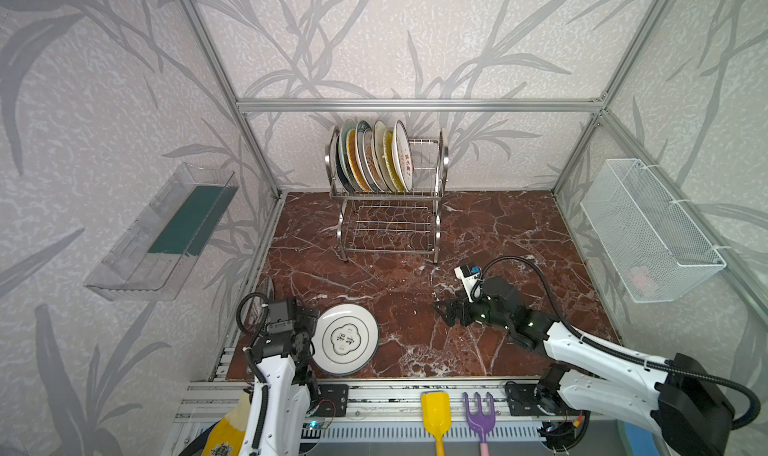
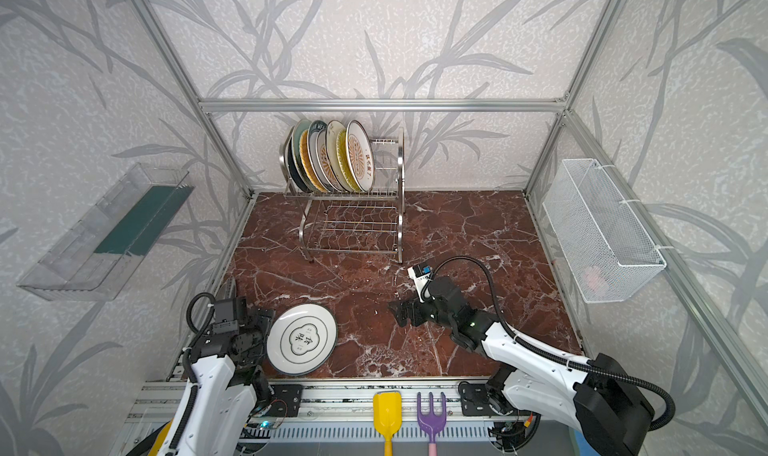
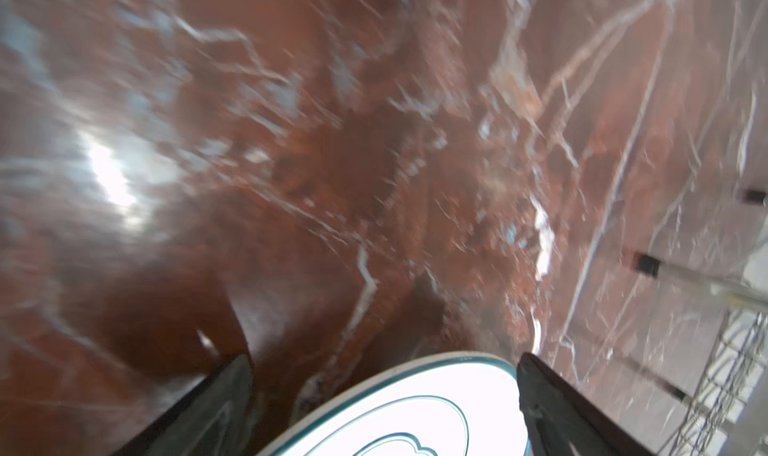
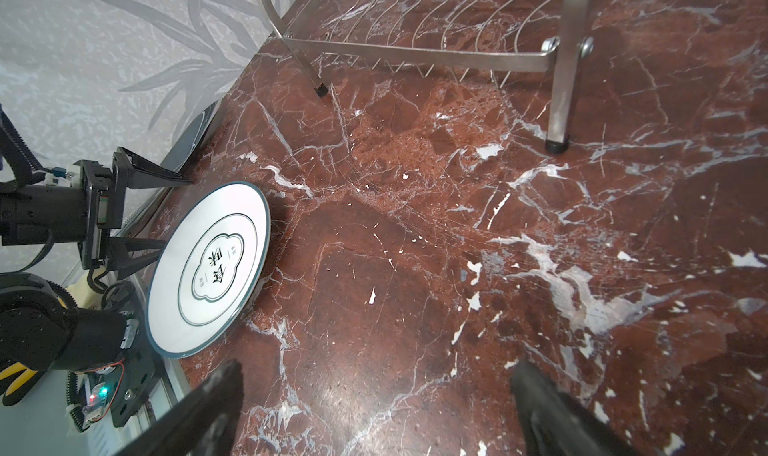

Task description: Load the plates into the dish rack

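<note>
Left gripper (image 1: 311, 338), lower left in both top views, straddles the white plate (image 1: 345, 340) with jaws spread, likely to pinch its rim, as its wrist view confirms; right gripper (image 4: 376, 366), bottom of its view, gapes empty, rack (image 4: 557, 80) at top.

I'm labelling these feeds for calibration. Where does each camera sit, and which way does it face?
Top view: high behind, looking down at the dish rack; left arm, right arm show.
Top view: same head, same aim over the marble table; both arms.
Left wrist: on left arm, low over the table, blurred; open left gripper, white plate rim between its fingers.
Right wrist: on right arm, facing the rack's legs and left arm; open right gripper tips.
Shared: all four show the plate.
</note>
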